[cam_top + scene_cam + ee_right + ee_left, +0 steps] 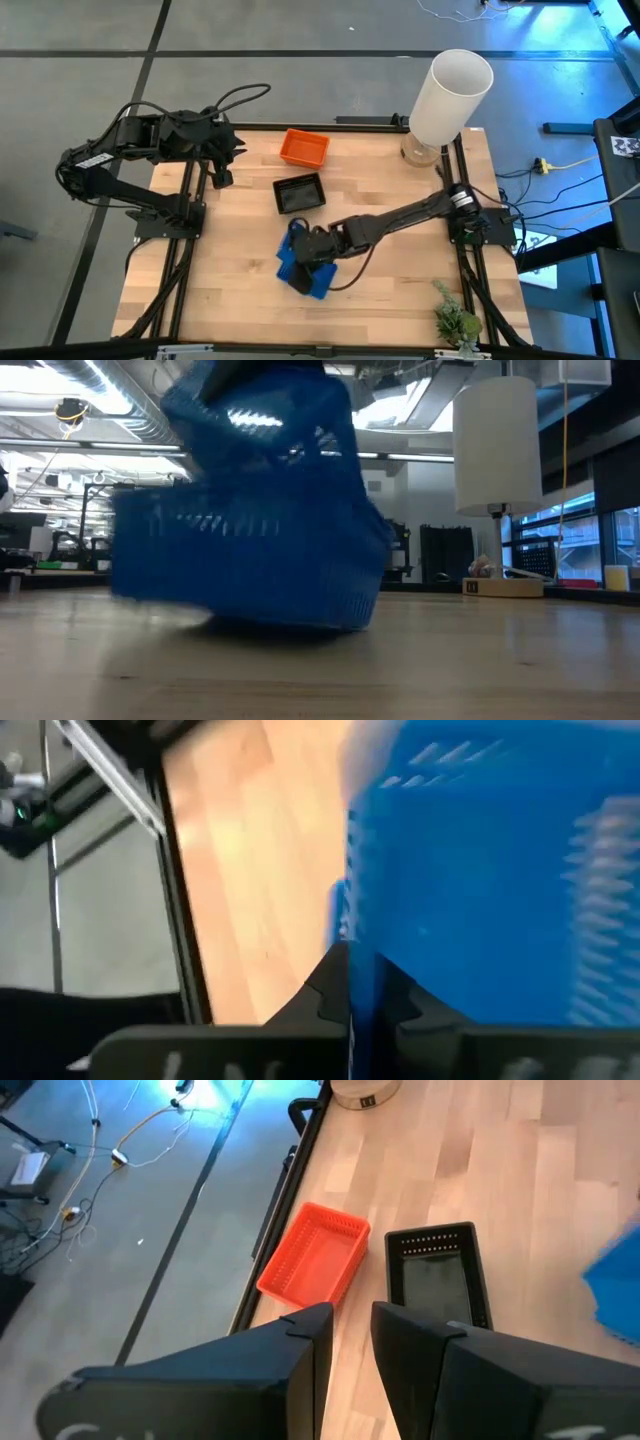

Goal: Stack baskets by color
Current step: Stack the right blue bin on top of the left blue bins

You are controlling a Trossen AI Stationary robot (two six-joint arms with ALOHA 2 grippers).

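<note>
The right arm is reaching left across the table point(400, 290), its right gripper point(350, 995) pinching a blue basket's point(303, 268) wall, tilted over another. The left gripper point(350, 1330), slightly parted, is hovering far-left. One orange basket point(304, 147) and one black basket point(299, 192) are lying far-centre.

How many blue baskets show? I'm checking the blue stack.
2, perhaps more nested: one blue perforated plastic basket tilted in the right tool, over another blue basket on the table.
</note>
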